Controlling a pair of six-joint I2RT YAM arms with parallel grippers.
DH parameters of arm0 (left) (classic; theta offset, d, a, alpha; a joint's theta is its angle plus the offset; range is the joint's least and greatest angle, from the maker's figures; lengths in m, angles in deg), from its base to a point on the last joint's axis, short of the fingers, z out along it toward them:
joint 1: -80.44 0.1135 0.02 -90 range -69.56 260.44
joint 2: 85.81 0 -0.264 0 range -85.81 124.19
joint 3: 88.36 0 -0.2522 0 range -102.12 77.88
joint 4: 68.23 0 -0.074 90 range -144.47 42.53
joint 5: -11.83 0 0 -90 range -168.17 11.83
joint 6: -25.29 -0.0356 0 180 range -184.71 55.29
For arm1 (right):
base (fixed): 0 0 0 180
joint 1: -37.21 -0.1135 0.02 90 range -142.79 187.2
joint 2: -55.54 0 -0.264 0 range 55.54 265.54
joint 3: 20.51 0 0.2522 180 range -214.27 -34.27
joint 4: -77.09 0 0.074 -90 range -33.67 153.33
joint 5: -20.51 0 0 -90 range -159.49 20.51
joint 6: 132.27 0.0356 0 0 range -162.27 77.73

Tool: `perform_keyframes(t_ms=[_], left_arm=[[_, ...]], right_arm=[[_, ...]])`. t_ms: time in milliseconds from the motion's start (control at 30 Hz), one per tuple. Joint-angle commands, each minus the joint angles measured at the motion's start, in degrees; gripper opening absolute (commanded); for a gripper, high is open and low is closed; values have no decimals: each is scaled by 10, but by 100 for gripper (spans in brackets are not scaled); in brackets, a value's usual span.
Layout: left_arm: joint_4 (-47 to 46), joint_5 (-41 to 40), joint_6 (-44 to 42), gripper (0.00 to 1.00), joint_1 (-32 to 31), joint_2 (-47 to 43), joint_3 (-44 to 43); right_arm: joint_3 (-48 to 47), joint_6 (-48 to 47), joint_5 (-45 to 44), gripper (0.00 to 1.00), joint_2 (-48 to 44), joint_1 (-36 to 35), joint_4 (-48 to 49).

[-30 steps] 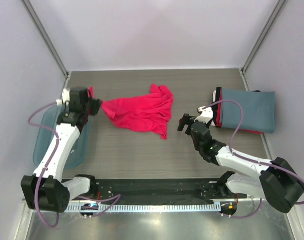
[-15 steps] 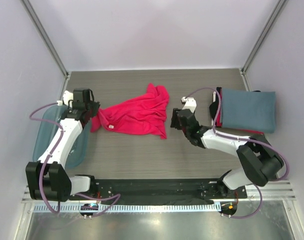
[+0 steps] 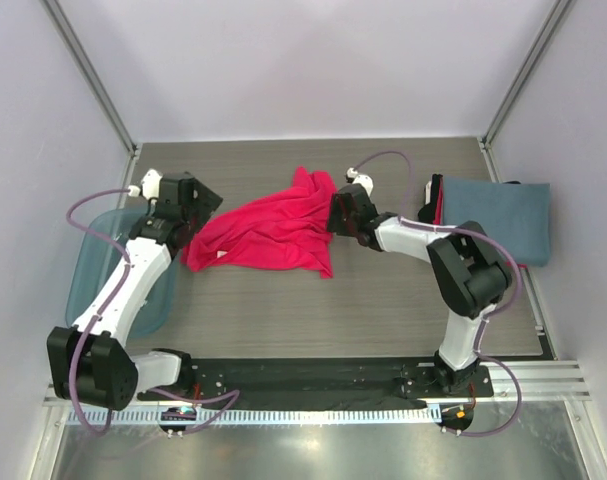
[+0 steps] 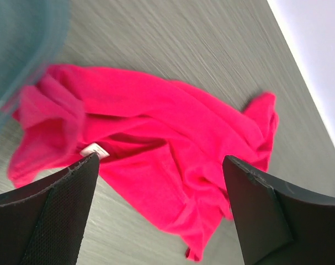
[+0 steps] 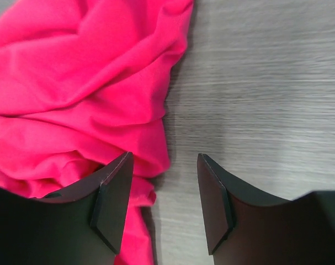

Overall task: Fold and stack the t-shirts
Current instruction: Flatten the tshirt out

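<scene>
Pink-red t-shirt [image 3: 273, 225] lies crumpled, unfolded, on grey wood-grain table [image 3: 383, 300], centre-left, between both arms. Left gripper [image 3: 195, 203] hovers at shirt's left end, fingers spread wide, grasping nothing; white label [image 4: 94, 150] shows on cloth below. Right gripper [image 5: 163, 165] sits at shirt's right edge, fingers parted, empty; one finger over pink fabric, other over bare table. Slate blue-grey t-shirt [image 3: 498, 220] rests folded at table's right side, atop red and black folded edges [image 3: 436, 215]. Translucent blue bin [image 3: 83, 285] sits at left edge, beside left arm.

crumpled t-shirt [image 3: 273, 228] bright pink-red | folded t-shirt [image 3: 498, 220] slate blue-grey | bin [image 3: 83, 290] translucent blue | table [image 3: 383, 300] grey woodgrain
</scene>
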Motion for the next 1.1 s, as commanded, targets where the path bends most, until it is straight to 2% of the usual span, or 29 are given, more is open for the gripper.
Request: perform_keyframes(t_ms=[0,167,300,367,400,467,500,633,767,1067], left_arm=[[-8,-24,-62,93,-52,-16,-37],[41,-112,-105,96,-110,14,-91],[38,-102,-107,96,-117,26,-94],[26,-83,-111,95,-120,48,-89],[23,-64,-112,94,-122,60,-89],[21,-49,-117,93,-132,83,-95],[21,-46,-119,90,-134,110,-98],[17,-28,-143,89,-162,155,-115],[-4,-12,-176,88,-205,195,-132],[-38,40,-176,67,-247,271,-139]], right_arm=[[-49,7,33,56,40,4,-14],[-93,3,42,56,84,5,-25],[-101,5,58,52,102,5,-25],[-106,7,63,42,111,5,-22],[-107,9,67,22,114,9,-22],[-102,12,69,10,108,13,-22],[-96,14,68,1,104,18,-21],[-25,31,61,1,44,62,7],[48,49,40,1,-54,95,24],[139,38,0,1,-136,98,42]])
